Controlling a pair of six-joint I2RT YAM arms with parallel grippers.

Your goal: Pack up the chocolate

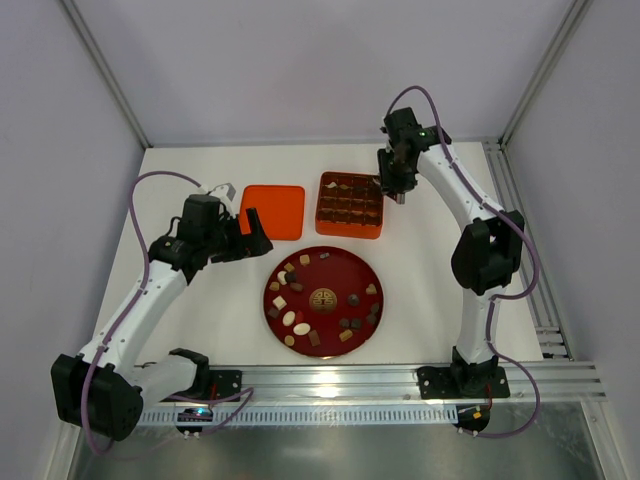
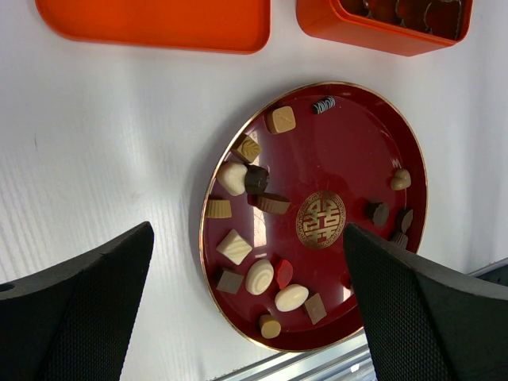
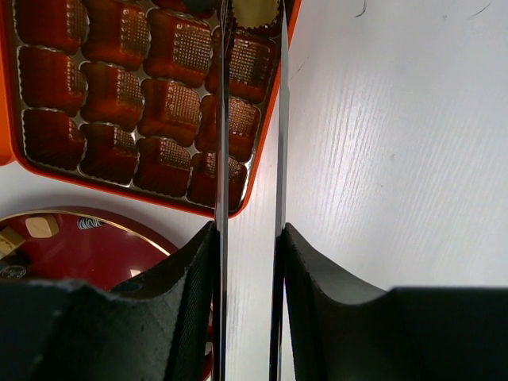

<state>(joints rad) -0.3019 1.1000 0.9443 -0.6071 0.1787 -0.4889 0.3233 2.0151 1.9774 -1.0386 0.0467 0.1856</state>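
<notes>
While nearly all the chocolates [image 1: 300,327] lie scattered on the dark red plate [image 1: 335,268] at the table's centre, packing looks barely begun. At the plate's twelve o'clock the orange gridded tray [image 1: 350,228] shows mostly bare cells, and a flat orange lid [image 1: 272,210] lies at eleven. The right gripper [image 1: 397,192], at the tray's two o'clock corner, holds nothing between narrow fingers. The left gripper [image 1: 258,235], at ten o'clock, hovers spread wide, holding nothing.

This was a robot test cell in a lab. White panels [image 1: 320,60] and aluminium framing [image 1: 105,70] boxed in the table [image 1: 230,335].
</notes>
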